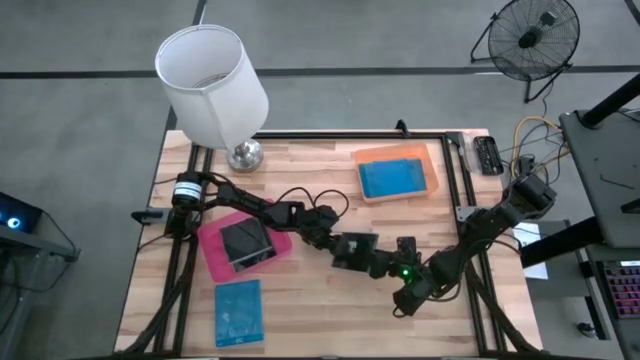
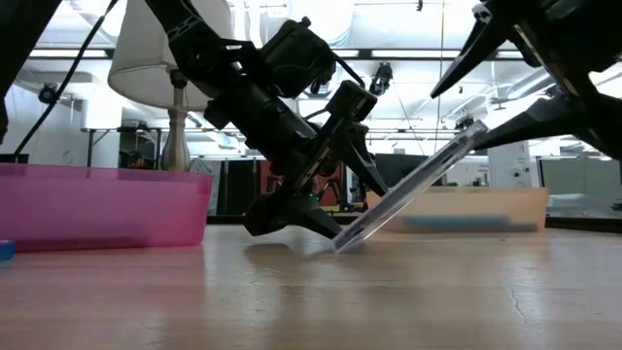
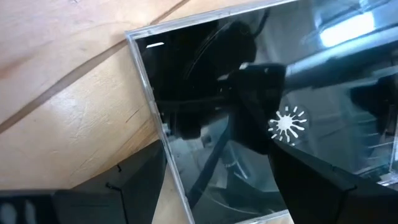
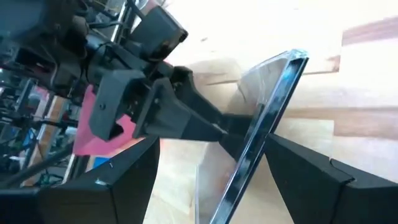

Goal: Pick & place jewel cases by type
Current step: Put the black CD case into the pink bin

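A dark jewel case (image 2: pixel 413 185) stands tilted at mid-table, its lower edge (image 2: pixel 340 243) on the wood and its upper edge raised toward the right arm. My left gripper (image 3: pixel 217 149) is open, low behind the case. My right gripper (image 4: pixel 211 140) is open, with one finger on either side of the raised edge (image 4: pixel 292 65). Another dark case (image 1: pixel 243 240) lies in the pink tray (image 1: pixel 215 262). A blue case (image 1: pixel 392 178) lies in the orange tray (image 1: pixel 372 198). A second blue case (image 1: pixel 238 312) lies flat on the table near the front left. My left gripper meets the case's dark face (image 4: pixel 241 134) with its open fingers (image 3: pixel 323 186), coming low from the table's left and slanting down. The face slopes up and away from those fingers, lower edge on the table. My right gripper: its lower finger (image 2: pixel 515 126) ends at the raised edge; I cannot tell whether it touches.
A lamp with a white shade (image 1: pixel 212 75) stands at the far left of the table. A black device (image 1: pixel 488 155) lies at the far right corner. Bare wood lies at the near right, in front of the right arm.
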Controlling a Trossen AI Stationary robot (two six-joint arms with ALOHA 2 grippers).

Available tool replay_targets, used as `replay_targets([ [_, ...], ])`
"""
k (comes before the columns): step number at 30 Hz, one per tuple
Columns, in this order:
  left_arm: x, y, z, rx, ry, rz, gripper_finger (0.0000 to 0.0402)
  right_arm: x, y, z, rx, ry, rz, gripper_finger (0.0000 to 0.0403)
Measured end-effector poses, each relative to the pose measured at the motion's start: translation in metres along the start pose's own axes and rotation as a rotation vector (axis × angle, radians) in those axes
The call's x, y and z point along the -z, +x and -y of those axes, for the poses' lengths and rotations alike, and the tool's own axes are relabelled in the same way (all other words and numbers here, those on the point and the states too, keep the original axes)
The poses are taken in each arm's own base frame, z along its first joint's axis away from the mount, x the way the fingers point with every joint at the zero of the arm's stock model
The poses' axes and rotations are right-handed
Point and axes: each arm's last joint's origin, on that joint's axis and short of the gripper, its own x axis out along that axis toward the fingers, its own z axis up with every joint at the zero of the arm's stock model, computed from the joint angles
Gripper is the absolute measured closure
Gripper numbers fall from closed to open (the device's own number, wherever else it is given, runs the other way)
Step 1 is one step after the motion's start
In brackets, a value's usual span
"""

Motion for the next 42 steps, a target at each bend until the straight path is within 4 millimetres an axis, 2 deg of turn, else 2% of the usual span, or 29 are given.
replay_targets([
  [11,0.001,0.000,-0.003,-0.001,-0.001,-0.002,0.0136,-0.009,0.009,-0.003,0.030,0.011,0.014,0.0117],
  [13,0.001,0.002,0.002,0.043,0.029,-0.006,0.0136,-0.008,0.013,-0.007,0.033,0.055,-0.016,0.0117],
  [15,0.003,0.002,0.001,0.039,0.033,-0.024,0.0136,-0.012,0.019,-0.002,0.066,0.016,0.000,0.0117],
  [17,0.003,0.002,0.001,0.048,0.034,-0.026,0.0136,-0.014,0.023,-0.009,0.054,0.031,-0.027,0.0117],
  [21,0.002,0.002,0.000,0.045,0.028,-0.022,0.0136,-0.017,0.030,-0.010,0.071,-0.010,-0.070,0.0117],
  [29,0.000,0.001,-0.001,0.029,0.022,-0.001,0.0136,-0.018,0.028,-0.013,0.071,-0.033,-0.112,0.0120],
  [34,-0.002,0.000,-0.002,0.024,0.019,0.008,0.0136,-0.016,0.027,-0.012,0.091,-0.067,-0.177,0.0140],
  [42,-0.004,0.000,-0.003,0.021,0.015,0.013,0.0136,-0.016,0.027,-0.011,0.098,-0.081,-0.198,0.0208],
])
